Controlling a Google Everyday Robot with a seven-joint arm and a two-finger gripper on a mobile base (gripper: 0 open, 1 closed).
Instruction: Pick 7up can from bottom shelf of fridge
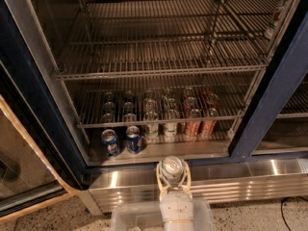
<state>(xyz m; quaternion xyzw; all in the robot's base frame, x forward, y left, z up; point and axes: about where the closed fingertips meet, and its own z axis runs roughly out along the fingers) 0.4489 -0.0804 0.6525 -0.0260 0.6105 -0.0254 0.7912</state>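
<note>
Extraction looks nearly done: end effector (172,173) pinches the 7up can (172,167), bottom shelf (197,149) just beyond and above it, fridge (269,97) ahead; next calls for a steady, level pull-back.

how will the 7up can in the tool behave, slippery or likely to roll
The 7up can, held in the tool before the ribbed base panel, looks like smooth metal, so probably slippery. Round body: likely to roll if dropped. Thin walls may dent.
</note>
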